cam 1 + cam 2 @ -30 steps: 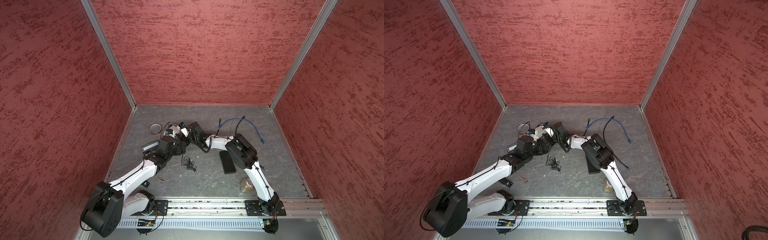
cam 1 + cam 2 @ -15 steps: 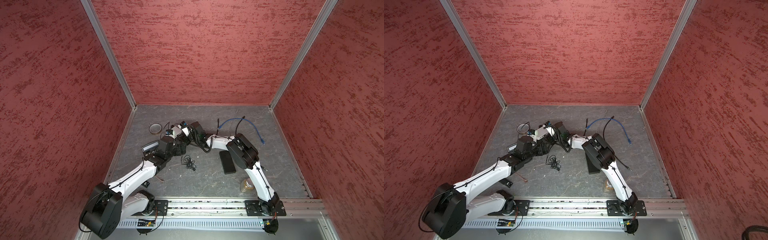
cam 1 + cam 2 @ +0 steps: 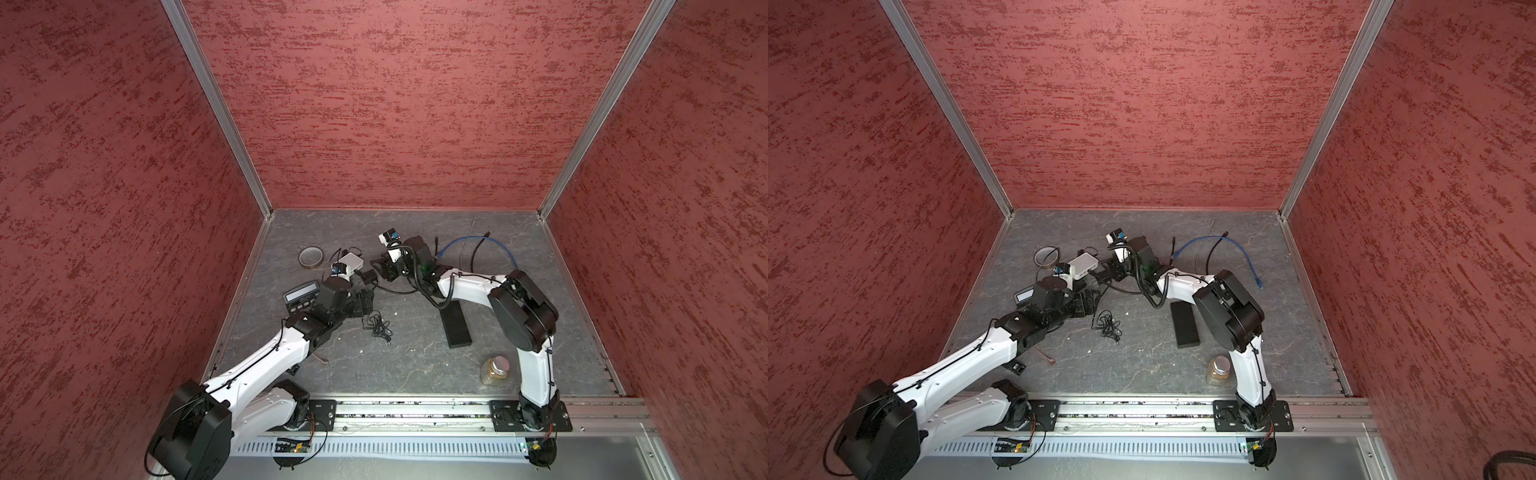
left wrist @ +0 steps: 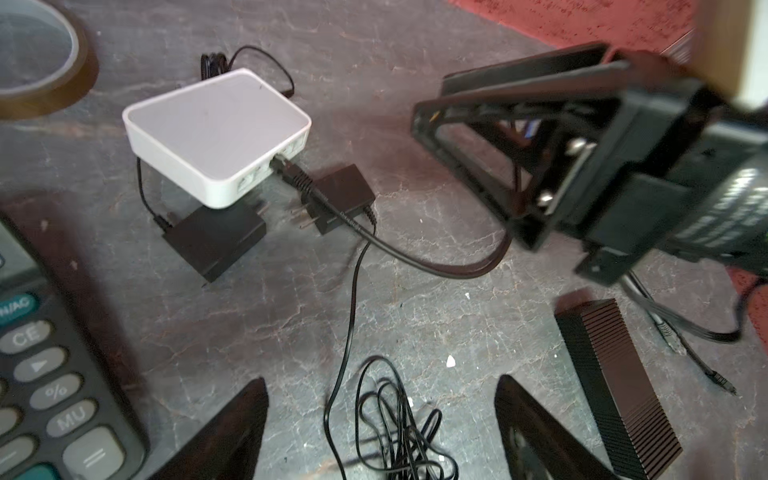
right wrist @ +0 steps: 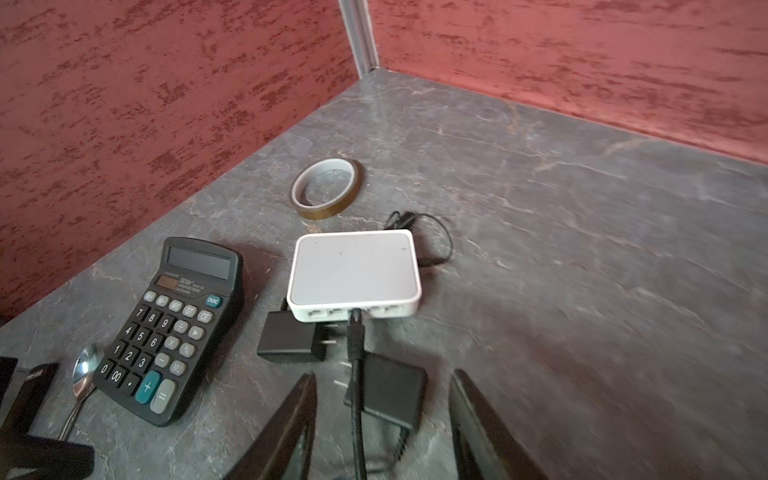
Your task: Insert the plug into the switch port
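1. Noted grey veined table (image 3: 415, 374) inside red walls; both arms stretched toward its far left part.
2. Found left gripper (image 4: 380, 382) spread wide, clasping nothing, poised over a tangled thin cord (image 4: 399, 432).
3. Found right gripper (image 5: 384, 374) parted as well, gripping nothing; black cable (image 5: 356, 415) seen running between the fingers, clear of both.
4. Logged calculator (image 5: 183, 328) lying flat just beside the switch (image 5: 353, 274), spoon (image 5: 85, 370) on its other side.
5. Logged ribbed black block (image 3: 456, 328) flat near the right arm.
6. Saw the white switch flat on the table, tape ring (image 5: 326, 189) just behind it.
7. Counted two black adapters: first adapter (image 5: 286, 340) tucked against the port side, second adapter (image 5: 392, 392) lying under the cable.
8. Confirmed plug (image 5: 356, 322) seated in the middle port of the switch.
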